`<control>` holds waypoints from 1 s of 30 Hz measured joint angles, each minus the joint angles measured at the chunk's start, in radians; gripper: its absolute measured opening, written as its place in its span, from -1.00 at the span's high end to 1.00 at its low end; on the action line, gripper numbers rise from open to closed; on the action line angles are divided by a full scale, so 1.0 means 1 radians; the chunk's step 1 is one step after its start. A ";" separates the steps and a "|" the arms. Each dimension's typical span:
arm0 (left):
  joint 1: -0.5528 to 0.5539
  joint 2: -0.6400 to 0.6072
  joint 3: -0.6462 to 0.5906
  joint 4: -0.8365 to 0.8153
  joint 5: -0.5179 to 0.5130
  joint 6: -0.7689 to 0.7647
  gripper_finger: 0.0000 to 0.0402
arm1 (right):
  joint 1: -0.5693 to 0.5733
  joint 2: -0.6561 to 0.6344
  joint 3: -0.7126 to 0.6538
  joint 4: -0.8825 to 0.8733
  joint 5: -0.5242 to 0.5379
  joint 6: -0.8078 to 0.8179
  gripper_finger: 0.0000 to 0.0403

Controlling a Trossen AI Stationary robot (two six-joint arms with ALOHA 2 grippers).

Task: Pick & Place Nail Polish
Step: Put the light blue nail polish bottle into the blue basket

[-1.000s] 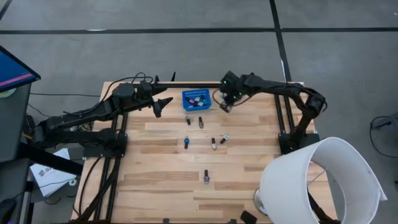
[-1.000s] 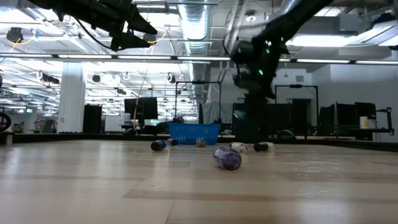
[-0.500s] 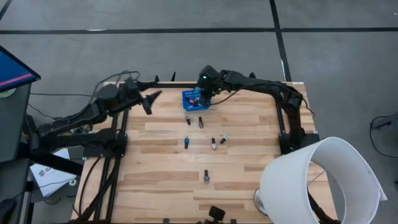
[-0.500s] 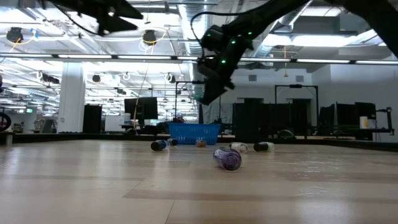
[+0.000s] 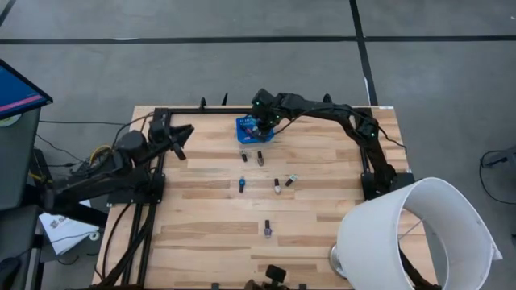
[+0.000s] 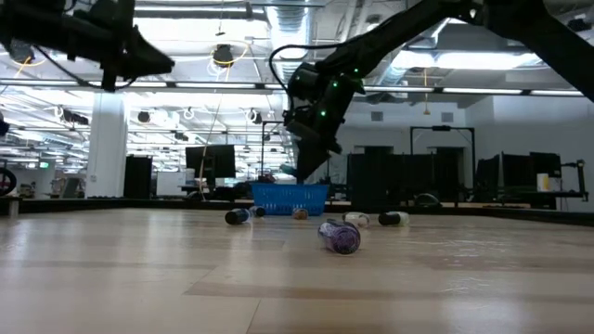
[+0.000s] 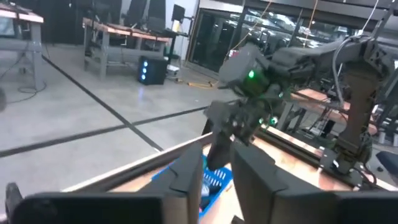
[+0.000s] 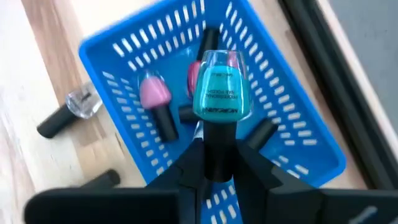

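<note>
My right gripper [image 8: 221, 148] hangs over the blue mesh basket [image 5: 254, 131] at the table's far middle, shut on a teal nail polish bottle [image 8: 222, 93]. Pink bottles [image 8: 154, 93] lie inside the basket. Several more bottles lie on their sides on the wood, among them a blue one [image 5: 241, 184] and a purple one [image 5: 267, 229]. My left gripper [image 5: 182, 134] is raised over the table's far left. Its fingers [image 7: 186, 177] stand a narrow gap apart with nothing between them. My right gripper pinches the bottle's black cap [image 8: 219, 158] between its two fingers. The fingers slant down from the table's right and lie along the bottle. The teal body sticks out past the fingertips. The bottle is lifted clear, above the basket's opening.
A clear bottle [image 8: 69, 111] lies just outside the basket. A large white lampshade [image 5: 415, 234] stands at the near right corner. Black frame rails [image 5: 367, 145] run along both table sides. A dark object [image 5: 276, 275] sits at the near edge.
My right gripper has carried the teal bottle toward the table's left, from beside the basket to above it. My left arm has drawn back toward the table's left edge, and its fingers have come closer together.
</note>
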 joint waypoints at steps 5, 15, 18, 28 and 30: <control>0.000 -0.046 -0.082 0.000 0.000 -0.023 0.90 | -0.004 0.000 0.001 -0.007 0.000 -0.001 0.66; 0.000 -0.071 -0.220 0.029 0.019 -0.148 0.99 | 0.001 0.034 0.000 -0.041 0.012 -0.013 0.66; 0.000 -0.071 -0.235 0.040 0.019 -0.152 0.99 | -0.008 0.034 0.000 -0.048 0.004 -0.014 0.65; 0.000 -0.071 -0.248 0.045 0.019 -0.152 0.99 | -0.020 0.041 0.000 -0.078 0.000 -0.017 0.61; 0.000 -0.071 -0.248 0.045 0.019 -0.152 0.99 | -0.019 0.041 0.000 -0.080 0.000 -0.025 0.54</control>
